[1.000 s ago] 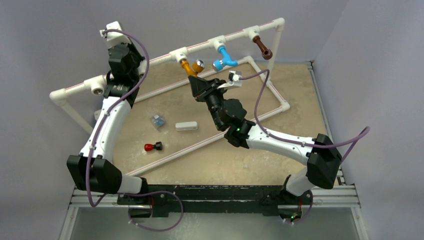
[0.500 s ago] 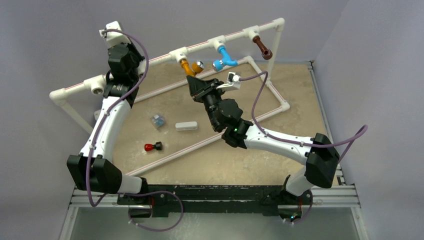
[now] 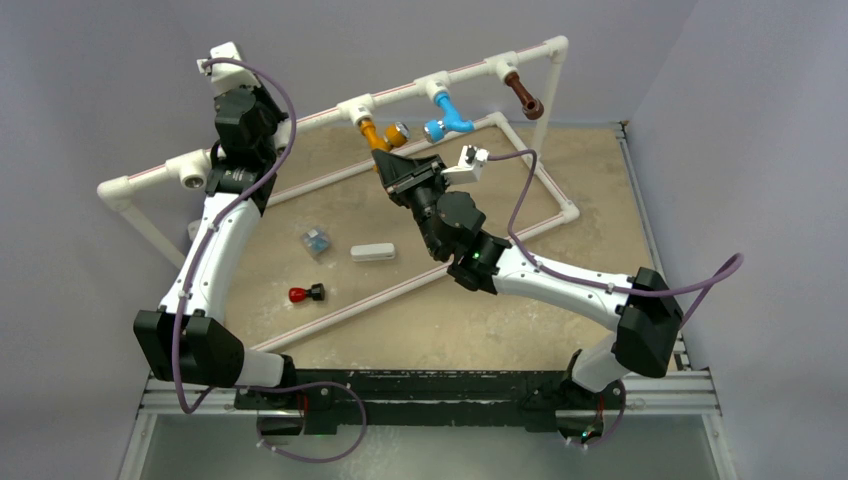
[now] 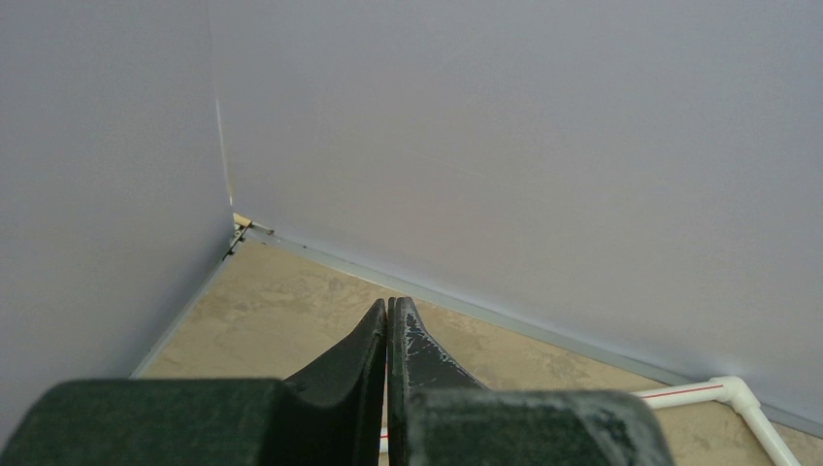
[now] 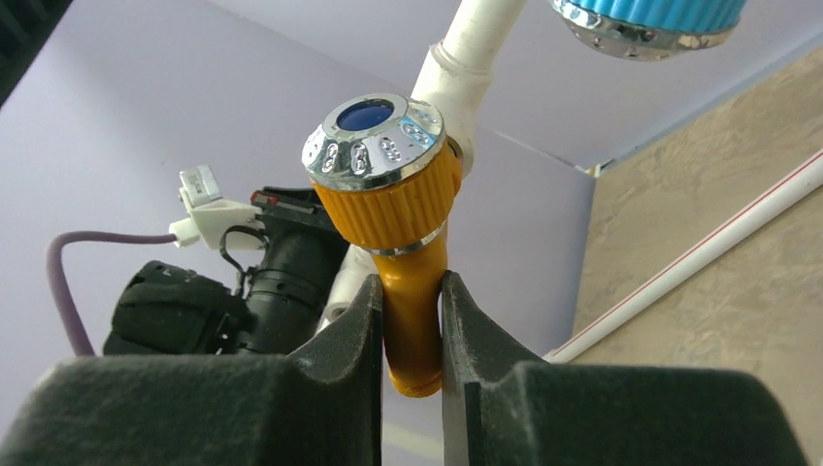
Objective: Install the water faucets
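Note:
Three water faucets hang from tees on the raised white pipe [image 3: 400, 92]: orange-yellow [image 3: 378, 132], light blue [image 3: 450, 116] and dark brown [image 3: 524, 94]. My right gripper [image 5: 409, 291] is shut on the stem of the orange-yellow faucet [image 5: 393, 209], just below its ribbed collar and silver end. The blue faucet's silver rim [image 5: 645, 21] shows at the top of the right wrist view. My left gripper [image 4: 388, 316] is shut on nothing and points toward the far right corner of the table, beyond the right end of the pipe frame.
A white block [image 3: 372, 252], a small clear-blue part [image 3: 316, 241] and a red-and-black part [image 3: 306, 294] lie on the tan tabletop inside the floor pipe frame [image 3: 555, 195]. A bare tee [image 3: 192, 170] sits at the raised pipe's left end. Grey walls close in behind and on both sides.
The right wrist has turned a little while gripping the orange-yellow faucet, and its camera has swung slightly right and down. The left arm has not moved.

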Robot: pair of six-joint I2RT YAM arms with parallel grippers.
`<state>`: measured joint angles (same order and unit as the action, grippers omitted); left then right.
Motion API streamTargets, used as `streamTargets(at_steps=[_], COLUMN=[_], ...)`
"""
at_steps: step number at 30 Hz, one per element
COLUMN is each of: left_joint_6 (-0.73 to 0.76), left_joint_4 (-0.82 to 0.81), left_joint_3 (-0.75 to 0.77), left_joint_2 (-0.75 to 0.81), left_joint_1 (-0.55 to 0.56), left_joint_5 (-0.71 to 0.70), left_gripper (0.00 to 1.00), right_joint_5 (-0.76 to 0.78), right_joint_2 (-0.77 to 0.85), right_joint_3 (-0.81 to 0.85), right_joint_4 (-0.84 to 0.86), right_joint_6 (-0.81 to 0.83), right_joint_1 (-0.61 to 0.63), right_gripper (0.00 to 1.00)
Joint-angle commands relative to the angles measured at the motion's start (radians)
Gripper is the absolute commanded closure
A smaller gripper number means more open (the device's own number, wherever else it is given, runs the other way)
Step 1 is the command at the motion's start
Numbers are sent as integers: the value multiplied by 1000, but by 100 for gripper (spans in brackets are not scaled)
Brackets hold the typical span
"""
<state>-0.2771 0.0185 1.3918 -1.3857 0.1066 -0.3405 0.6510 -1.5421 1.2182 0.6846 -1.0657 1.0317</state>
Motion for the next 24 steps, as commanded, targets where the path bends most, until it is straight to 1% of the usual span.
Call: streamTargets(at_steps=[1,6,11,13,16,21,24], left_joint_6=[-10,-11,-10,-13,-13,-13,-13], left_joint_4=[271,272,272,273,271,273,271], left_joint_3=[-48,-48,-48,-48,-48,-48,-48], left_joint_2=[10,10,10,10,10,9,9], left_joint_1=[48,48,48,48,48,48,48], left_joint_5=[120,121,123,126,126,127,127], left_gripper=[100,100,100,100,100,100,100], right_joint_5=[-226,-275,-272,-264,-249,-219,-198], right_joint_2=[-57,-61,-57,-55,-51,-43,-38], right_joint_3=[93,83,83,81,76,70,64], right_joint_4=[38,54,52,47,41,29,25], right_joint_6=[-279,-376,-373,-363,-338,-275,-237], right_joint_1=[-9,-17,-18,-18,-18,-18,-19], right_gripper=[100,100,100,94,87,68,59])
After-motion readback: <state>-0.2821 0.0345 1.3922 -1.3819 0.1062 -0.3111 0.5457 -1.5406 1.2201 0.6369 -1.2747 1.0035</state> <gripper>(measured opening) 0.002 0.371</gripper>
